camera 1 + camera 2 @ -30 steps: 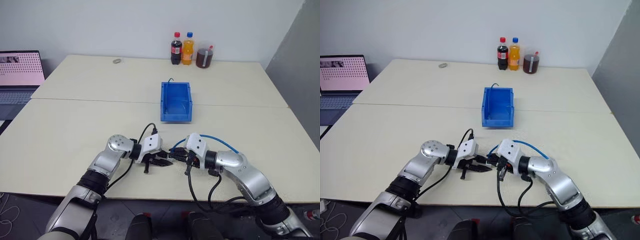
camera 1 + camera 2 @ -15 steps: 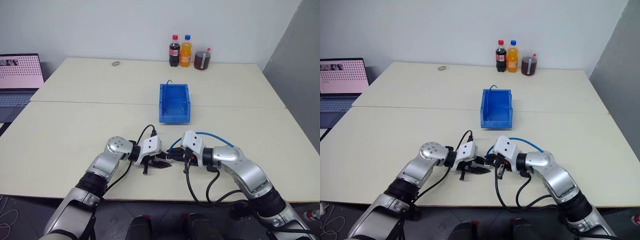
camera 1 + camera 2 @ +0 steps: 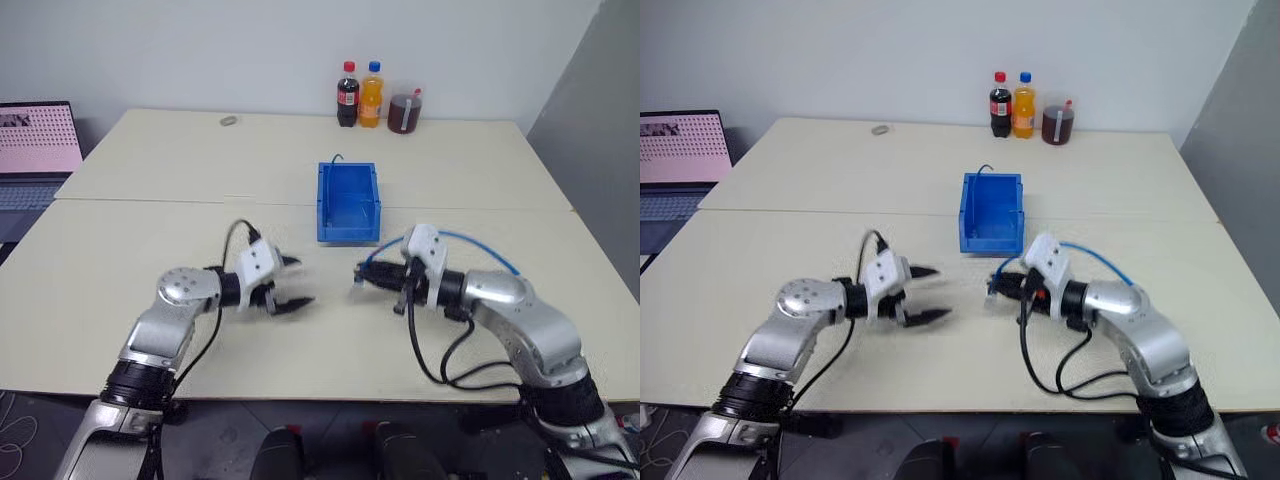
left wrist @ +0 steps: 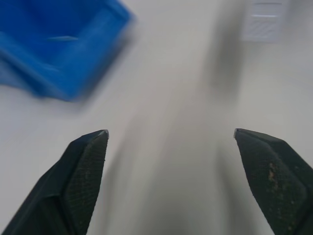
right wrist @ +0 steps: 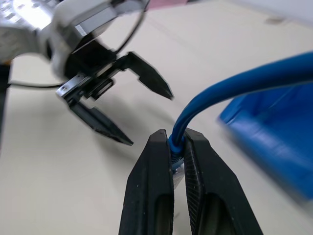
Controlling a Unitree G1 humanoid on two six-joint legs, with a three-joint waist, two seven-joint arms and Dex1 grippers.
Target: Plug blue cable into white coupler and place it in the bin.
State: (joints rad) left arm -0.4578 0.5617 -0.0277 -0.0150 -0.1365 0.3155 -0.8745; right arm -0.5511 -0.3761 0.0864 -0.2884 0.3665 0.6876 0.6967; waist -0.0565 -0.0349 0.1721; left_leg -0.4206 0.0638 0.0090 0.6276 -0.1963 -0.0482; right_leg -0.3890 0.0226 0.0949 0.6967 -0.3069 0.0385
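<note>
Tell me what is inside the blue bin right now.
A blue cable already lies in the bin, along its left side. The cable's end pokes up at the far rim. The near wall hides the floor just behind it.

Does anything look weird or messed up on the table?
Nothing is spilled or broken. The bin sits straight, and the bottles stand upright at the back. The right hand pinches the blue cable; the left hand is open and holds nothing.
</note>
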